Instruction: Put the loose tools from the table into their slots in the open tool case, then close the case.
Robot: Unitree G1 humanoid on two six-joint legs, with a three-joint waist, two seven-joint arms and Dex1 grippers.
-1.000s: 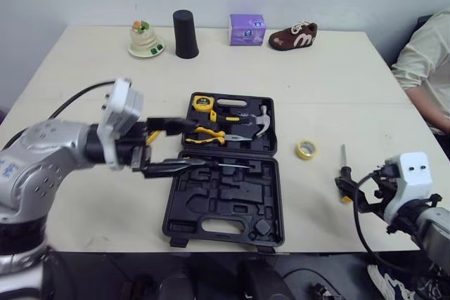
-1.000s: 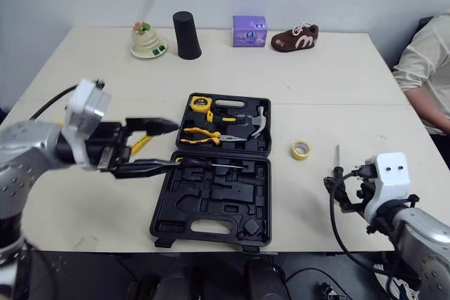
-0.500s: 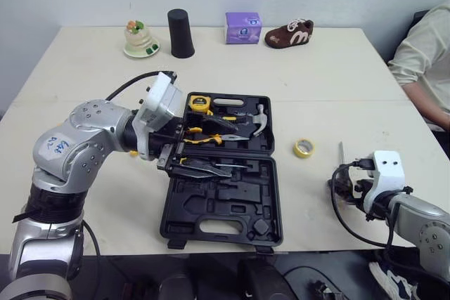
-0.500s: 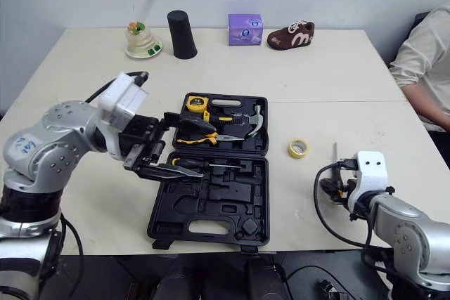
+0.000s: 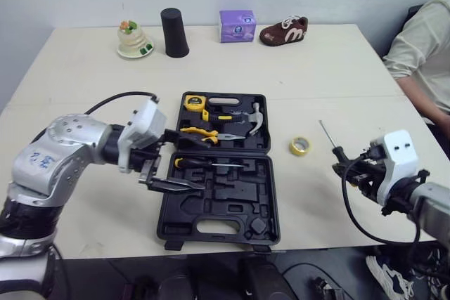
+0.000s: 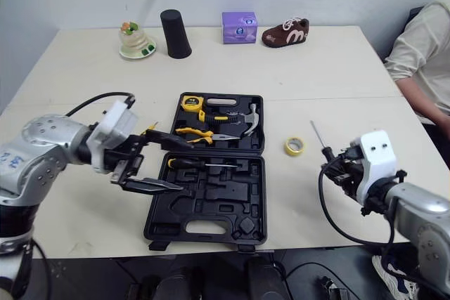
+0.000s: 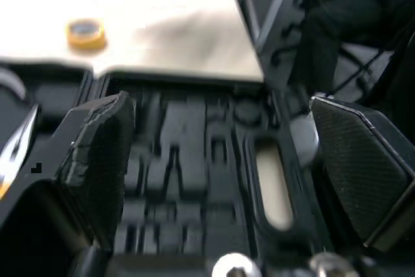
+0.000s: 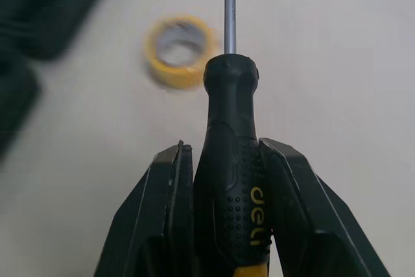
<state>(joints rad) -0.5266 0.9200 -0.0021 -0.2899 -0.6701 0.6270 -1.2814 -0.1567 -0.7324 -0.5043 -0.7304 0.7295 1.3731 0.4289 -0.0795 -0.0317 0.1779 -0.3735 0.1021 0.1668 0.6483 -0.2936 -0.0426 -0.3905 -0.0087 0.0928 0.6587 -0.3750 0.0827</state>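
Note:
The black tool case (image 5: 242, 226) lies open mid-table. Its far half holds a tape measure (image 5: 195, 102), pliers (image 5: 200, 132) and a hammer (image 5: 256, 117); a screwdriver (image 5: 204, 164) lies in the near half's top slot. My left gripper (image 5: 186, 161) is open, hovering over the case's left edge with nothing between its fingers (image 7: 97, 154). At the right, my right gripper (image 8: 225, 146) is shut on the black handle of a second screwdriver (image 8: 230, 180), which is lifted off the table with its shaft pointing away from me. A yellow tape roll (image 5: 300, 146) lies between the case and that screwdriver.
Along the far edge stand a toy cake on a plate, a black cup (image 5: 173, 32), a purple box (image 5: 236, 25) and a brown shoe (image 5: 284, 31). A person's arm (image 5: 422, 54) is at the right edge. A yellow tool lies on the table left of the case, partly hidden by my left gripper.
My right gripper has closed on the screwdriver that lay on the table and lifted it. My left arm has shifted over the case's left edge, still open. The camera has moved.

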